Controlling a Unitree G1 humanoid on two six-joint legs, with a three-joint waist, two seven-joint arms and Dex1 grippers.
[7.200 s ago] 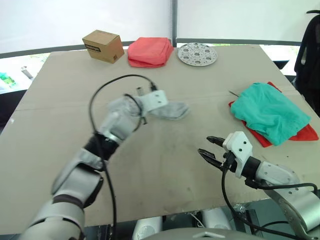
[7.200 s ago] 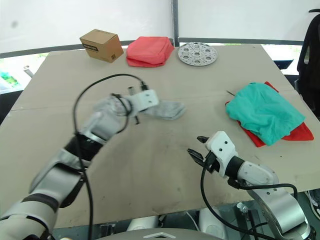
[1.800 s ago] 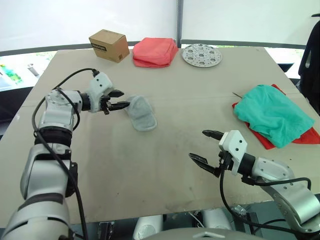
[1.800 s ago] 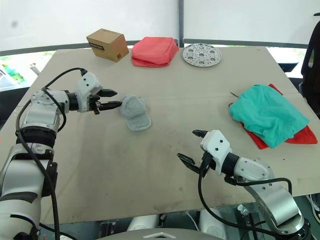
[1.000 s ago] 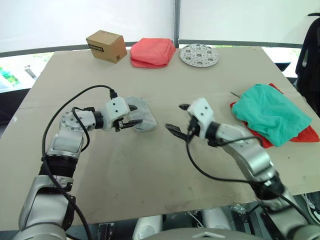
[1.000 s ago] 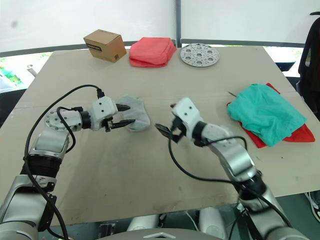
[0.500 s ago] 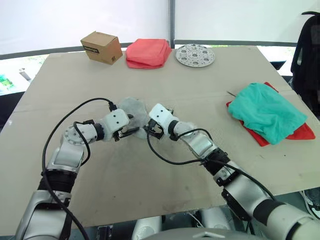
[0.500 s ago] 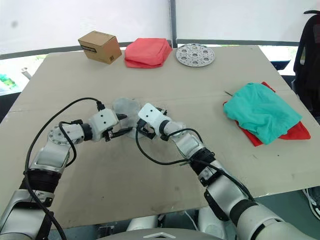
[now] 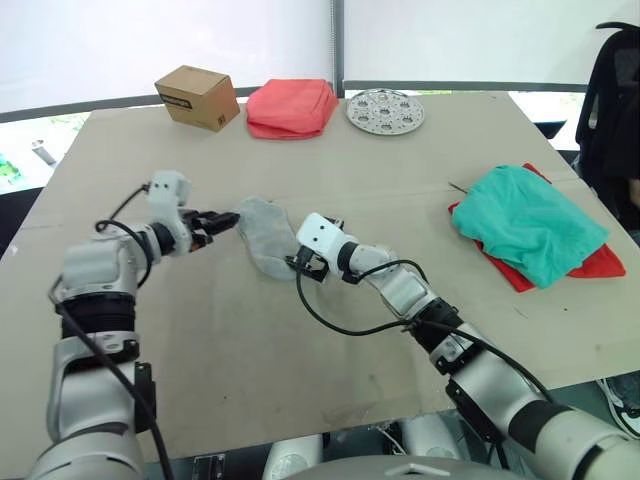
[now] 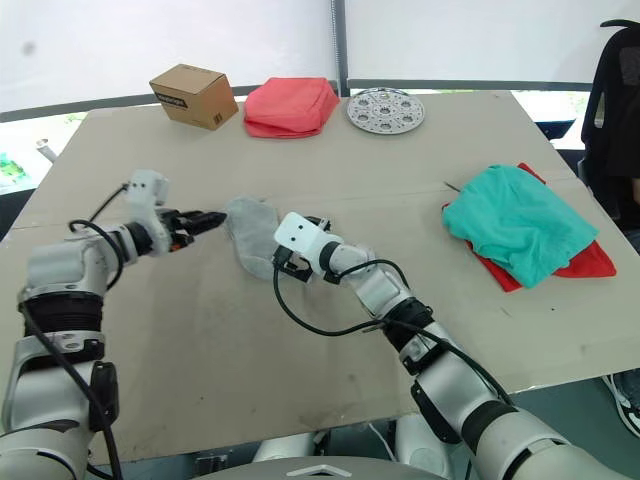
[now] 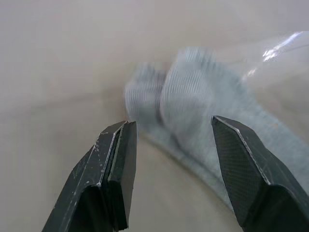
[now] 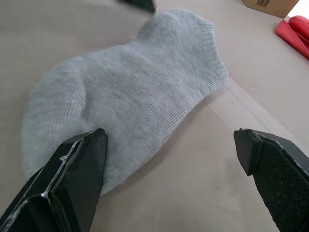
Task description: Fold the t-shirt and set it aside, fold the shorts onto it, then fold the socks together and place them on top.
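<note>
The light grey socks (image 9: pixel 264 236) lie flat on the table, one on the other, left of centre. My left gripper (image 9: pixel 224 220) is open at their cuff end, and in the left wrist view the socks (image 11: pixel 193 101) lie just beyond its spread fingers. My right gripper (image 9: pixel 299 269) is wide open at the toe end, with one finger (image 12: pixel 79 162) touching the socks (image 12: pixel 140 96). At the right edge, the teal shorts (image 9: pixel 527 222) lie on the red t-shirt (image 9: pixel 598 262), which shows only along its edges.
A cardboard box (image 9: pixel 196 96), a folded coral-pink cloth (image 9: pixel 291 106) and a round perforated metal disc (image 9: pixel 385 110) stand along the far edge of the table (image 9: pixel 400 190). A dark chair (image 9: pixel 610 90) is at the far right.
My left gripper has drawn back to the left, away from the right gripper, and now sits at the cuff. The socks now lie stretched out longer. The right gripper has moved in from the right to the toe end.
</note>
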